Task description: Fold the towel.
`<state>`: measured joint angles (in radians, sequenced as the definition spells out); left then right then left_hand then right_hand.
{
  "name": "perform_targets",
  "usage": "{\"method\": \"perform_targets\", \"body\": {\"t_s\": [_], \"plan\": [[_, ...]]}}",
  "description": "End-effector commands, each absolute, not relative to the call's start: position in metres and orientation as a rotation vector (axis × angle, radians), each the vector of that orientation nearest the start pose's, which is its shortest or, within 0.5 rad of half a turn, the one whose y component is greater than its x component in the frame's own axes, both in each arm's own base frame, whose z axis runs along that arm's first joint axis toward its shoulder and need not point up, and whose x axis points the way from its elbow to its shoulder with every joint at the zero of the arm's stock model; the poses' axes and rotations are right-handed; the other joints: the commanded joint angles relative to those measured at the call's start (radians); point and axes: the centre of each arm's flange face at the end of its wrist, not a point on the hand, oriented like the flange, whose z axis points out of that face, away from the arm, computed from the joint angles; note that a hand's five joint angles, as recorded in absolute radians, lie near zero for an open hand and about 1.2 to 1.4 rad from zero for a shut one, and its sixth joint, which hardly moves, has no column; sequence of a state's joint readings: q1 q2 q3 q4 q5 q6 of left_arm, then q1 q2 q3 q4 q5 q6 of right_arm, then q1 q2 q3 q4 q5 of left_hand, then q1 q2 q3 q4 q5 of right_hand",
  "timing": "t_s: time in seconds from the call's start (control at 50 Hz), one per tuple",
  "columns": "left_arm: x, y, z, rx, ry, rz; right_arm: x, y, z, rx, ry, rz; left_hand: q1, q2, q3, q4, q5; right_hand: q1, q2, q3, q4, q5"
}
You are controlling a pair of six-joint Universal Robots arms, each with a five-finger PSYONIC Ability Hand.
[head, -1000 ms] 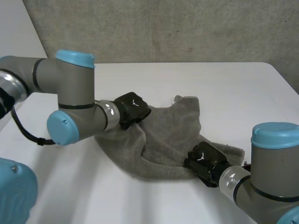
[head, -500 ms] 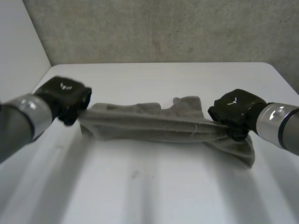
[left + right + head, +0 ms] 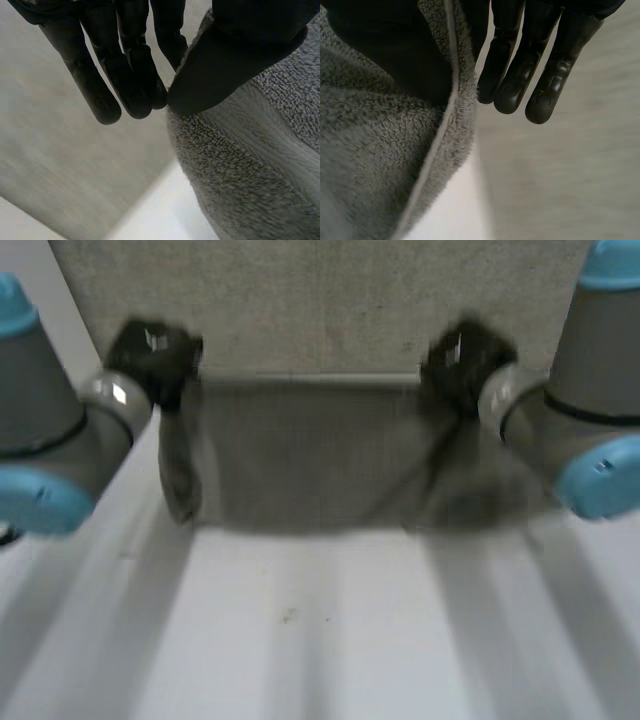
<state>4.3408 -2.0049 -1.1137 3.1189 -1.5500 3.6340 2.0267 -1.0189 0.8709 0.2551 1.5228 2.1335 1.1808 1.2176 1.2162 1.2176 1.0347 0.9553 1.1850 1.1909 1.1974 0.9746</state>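
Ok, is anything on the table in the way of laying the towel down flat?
Nothing visible. The towel hangs pinched between the left hand and right hand, with no objects on the white table below it.

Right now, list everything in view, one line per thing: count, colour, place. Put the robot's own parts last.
Towel: one, grey, held up off the table and hanging spread between the two hands.
Table: one, white, beneath and in front of the towel.
Wall: one, grey-beige, rough, behind the table.
Arms: two, grey with light-blue caps; left arm and right arm, one on each side of the towel.
Left robot hand: one, black, pinching the towel's upper left corner between thumb and fingers.
Right robot hand: one, black, pinching the towel's upper right corner between thumb and fingers.
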Motion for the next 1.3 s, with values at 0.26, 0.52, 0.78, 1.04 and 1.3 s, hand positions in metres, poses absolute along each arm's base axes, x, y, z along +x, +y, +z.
{"method": "perform_targets", "body": {"t_s": [0.26, 0.52, 0.78, 1.04, 1.3], "plan": [[-0.276, -0.351, 0.352, 0.588, 1.705, -2.571, 0.316, -0.313, 0.312, -1.748, 1.458, -2.547, 0.215, 0.179, 0.180, 0.179, 0.187, 0.441, 0.211, 0.205, 0.199, 0.247], [-0.246, -0.296, 0.165, 0.841, 2.307, -1.954, 0.286, -0.251, 0.162, -1.992, 1.943, -1.473, 0.215, 0.179, 0.180, 0.179, 0.187, 0.372, 0.142, 0.136, 0.129, 0.178], [-0.226, -0.282, 0.153, 0.803, 2.360, -1.860, 0.275, -0.248, 0.167, -1.649, 2.118, -1.429, 0.215, 0.179, 0.180, 0.179, 0.187, -0.596, -0.825, -0.831, -0.838, -0.790], [-0.215, -0.268, 0.176, 0.765, 2.312, -1.920, 0.245, -0.284, 0.226, -1.392, 2.132, -1.676, 0.215, 0.179, 0.180, 0.179, 0.187, -0.618, -0.847, -0.853, -0.860, -0.812], [-0.214, -0.263, 0.171, 0.770, 2.327, -1.900, 0.265, -0.322, 0.199, -1.816, 1.873, -1.733, 0.215, 0.179, 0.180, 0.179, 0.187, -0.483, -0.712, -0.718, -0.725, -0.677]]}}
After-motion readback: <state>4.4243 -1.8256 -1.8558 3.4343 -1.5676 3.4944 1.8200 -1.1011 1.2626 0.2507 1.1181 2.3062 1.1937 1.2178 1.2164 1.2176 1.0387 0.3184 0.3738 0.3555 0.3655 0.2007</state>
